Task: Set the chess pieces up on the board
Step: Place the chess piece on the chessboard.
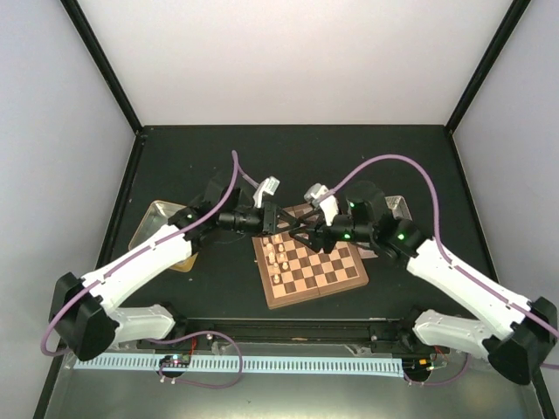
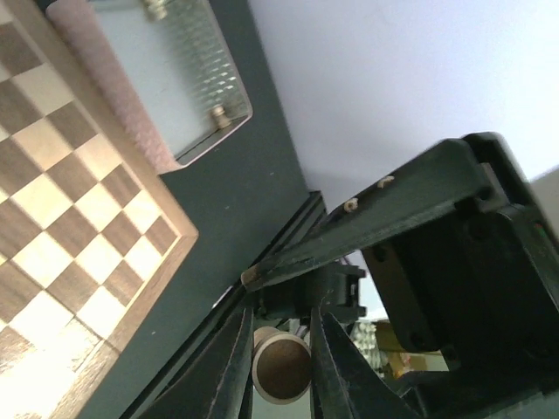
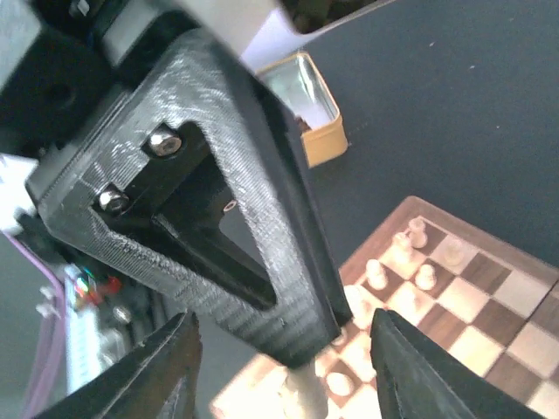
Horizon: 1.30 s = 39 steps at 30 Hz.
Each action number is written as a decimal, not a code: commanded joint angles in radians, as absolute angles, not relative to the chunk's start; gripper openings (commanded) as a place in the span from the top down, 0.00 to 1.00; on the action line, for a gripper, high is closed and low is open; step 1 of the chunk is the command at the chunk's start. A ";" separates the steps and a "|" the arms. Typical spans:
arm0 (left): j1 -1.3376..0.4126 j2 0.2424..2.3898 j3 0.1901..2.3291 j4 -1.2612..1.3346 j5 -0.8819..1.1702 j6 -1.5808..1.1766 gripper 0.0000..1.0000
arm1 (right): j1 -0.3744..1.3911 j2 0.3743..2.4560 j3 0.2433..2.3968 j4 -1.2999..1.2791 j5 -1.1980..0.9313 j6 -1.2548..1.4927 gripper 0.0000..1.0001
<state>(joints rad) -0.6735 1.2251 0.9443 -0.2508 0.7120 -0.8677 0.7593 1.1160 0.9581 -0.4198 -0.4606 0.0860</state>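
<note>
- Between the narrowed fingers [image 2: 236, 371] of the left hand [image 2: 281, 336] sits a pale chess piece [image 2: 280, 371], pinched at its base; the right hand [image 3: 284, 319] stands wide around them.
- Risk: the hold looks slight, so the piece could tilt or slip as the hands part, or a right finger could clip it.
- Just beneath and beside the hands lies the board [image 2: 79, 218], where a dropped piece could topple the pale pieces [image 3: 377, 275] standing there.

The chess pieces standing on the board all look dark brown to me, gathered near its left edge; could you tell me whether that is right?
Not quite. The chess pieces that can be seen standing on the board are pale tan, not dark brown. They are indeed gathered near its left edge. The right wrist view shows their colour most clearly.
</note>
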 commanded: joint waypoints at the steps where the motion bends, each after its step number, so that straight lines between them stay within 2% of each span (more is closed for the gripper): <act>1: -0.666 1.134 0.941 -0.123 0.703 -0.915 0.97 | 0.762 0.964 0.884 -0.189 -0.439 0.324 0.41; 3: -0.652 1.098 0.923 -0.061 0.677 -0.966 0.96 | 0.762 0.899 0.819 -0.049 -0.401 0.512 0.33; 7: -0.638 1.049 0.877 0.134 0.661 -1.099 0.96 | 0.761 0.813 0.659 0.231 -0.201 0.971 0.31; 12: -0.637 1.041 0.856 0.313 0.676 -1.278 0.95 | 0.761 0.848 0.697 0.289 -0.253 1.141 0.33; 15: -0.636 1.047 0.834 0.420 0.680 -1.376 0.95 | 0.761 0.896 0.722 0.376 -0.346 1.211 0.39; 24: -0.636 1.065 0.824 0.470 0.688 -1.439 0.95 | 0.760 0.928 0.724 0.461 -0.390 1.289 0.73; 27: -0.636 1.065 0.822 0.464 0.684 -1.440 0.95 | 0.761 0.927 0.725 0.460 -0.396 1.298 0.77; 33: -0.635 1.073 0.826 0.458 0.673 -1.436 0.96 | 0.761 0.936 0.733 0.466 -0.435 1.314 0.78; 35: -0.636 1.076 0.826 0.454 0.672 -1.433 0.96 | 0.761 0.936 0.735 0.464 -0.442 1.317 0.82; 39: -0.636 1.078 0.824 0.434 0.672 -1.420 0.96 | 0.760 0.940 0.738 0.459 -0.451 1.314 0.95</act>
<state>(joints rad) -0.6426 1.0634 0.8215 0.4198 0.6773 -1.4158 0.7574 0.9405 0.7067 0.4267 -0.4187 1.3132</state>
